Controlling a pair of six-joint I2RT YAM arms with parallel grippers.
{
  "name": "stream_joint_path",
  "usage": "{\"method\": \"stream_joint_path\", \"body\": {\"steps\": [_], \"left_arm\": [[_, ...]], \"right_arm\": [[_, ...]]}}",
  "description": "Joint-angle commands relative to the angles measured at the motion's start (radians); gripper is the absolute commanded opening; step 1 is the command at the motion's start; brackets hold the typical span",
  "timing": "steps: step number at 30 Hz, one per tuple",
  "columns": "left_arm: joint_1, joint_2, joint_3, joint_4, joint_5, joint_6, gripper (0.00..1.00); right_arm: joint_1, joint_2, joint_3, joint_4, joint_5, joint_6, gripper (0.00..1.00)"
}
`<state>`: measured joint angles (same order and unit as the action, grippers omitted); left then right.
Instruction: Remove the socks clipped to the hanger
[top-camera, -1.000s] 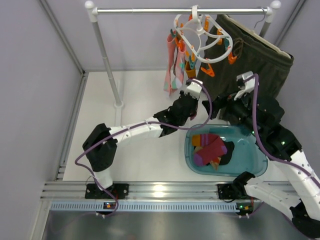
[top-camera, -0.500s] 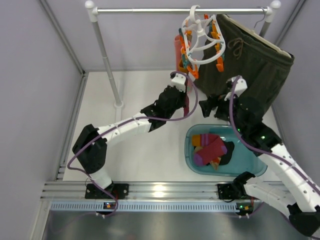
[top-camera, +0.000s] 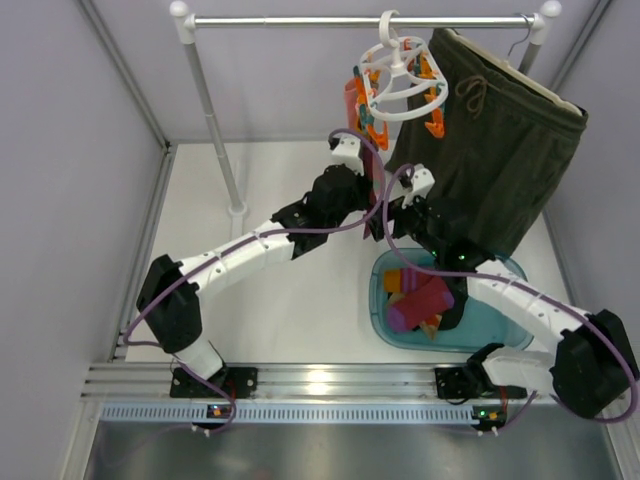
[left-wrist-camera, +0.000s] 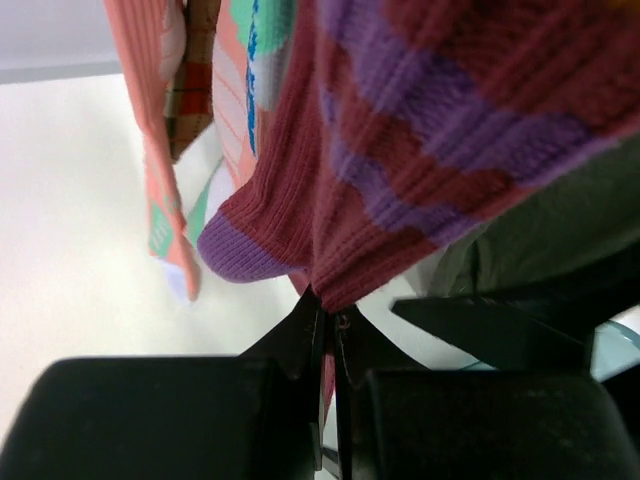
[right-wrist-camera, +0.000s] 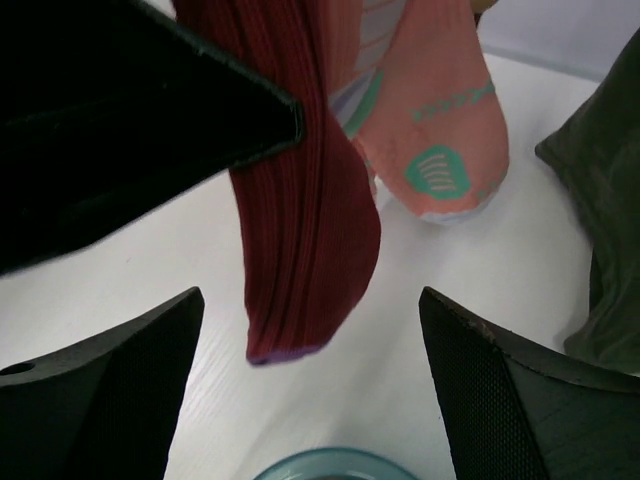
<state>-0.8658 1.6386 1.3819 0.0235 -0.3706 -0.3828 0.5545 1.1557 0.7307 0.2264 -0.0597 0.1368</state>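
Note:
The white hanger (top-camera: 402, 78) hangs by its hook from the rail, with orange and teal clips. Several socks (top-camera: 356, 108) hang from its left side. My left gripper (top-camera: 368, 203) is shut on the lower edge of a maroon sock with purple stripes (left-wrist-camera: 400, 150); its tips (left-wrist-camera: 328, 312) pinch the fabric. A pink-teal patterned sock (left-wrist-camera: 160, 200) and a brown-orange argyle sock (left-wrist-camera: 196, 70) hang behind it. My right gripper (top-camera: 386, 222) is open and empty (right-wrist-camera: 310, 390), just below and in front of the maroon sock (right-wrist-camera: 310, 230) and the pink-teal sock (right-wrist-camera: 440, 130).
A teal basin (top-camera: 377, 300) holding several loose socks (top-camera: 420, 298) sits below the right gripper; its rim also shows in the right wrist view (right-wrist-camera: 320, 466). Dark olive shorts (top-camera: 500, 150) hang on the rail at the right. The rail's post (top-camera: 215, 130) stands at the left.
The left gripper has risen toward the hanger with the maroon sock in it. The right arm has swung left to beside that sock. The hanger has turned and swung.

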Motion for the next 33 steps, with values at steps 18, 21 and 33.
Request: {"method": "stream_joint_path", "body": {"steps": [18, 21, 33], "left_arm": [[-0.013, -0.059, 0.066, -0.056, 0.038, -0.142, 0.0], [-0.013, -0.074, 0.056, -0.057, 0.033, -0.146, 0.0], [-0.012, -0.25, -0.102, -0.059, -0.008, -0.022, 0.98]], "right_arm": [[0.058, 0.205, -0.039, 0.585, 0.083, -0.068, 0.43], [0.059, 0.216, -0.031, 0.587, 0.081, -0.059, 0.25], [0.001, 0.056, -0.08, 0.49, 0.011, -0.01, 0.0]]}}
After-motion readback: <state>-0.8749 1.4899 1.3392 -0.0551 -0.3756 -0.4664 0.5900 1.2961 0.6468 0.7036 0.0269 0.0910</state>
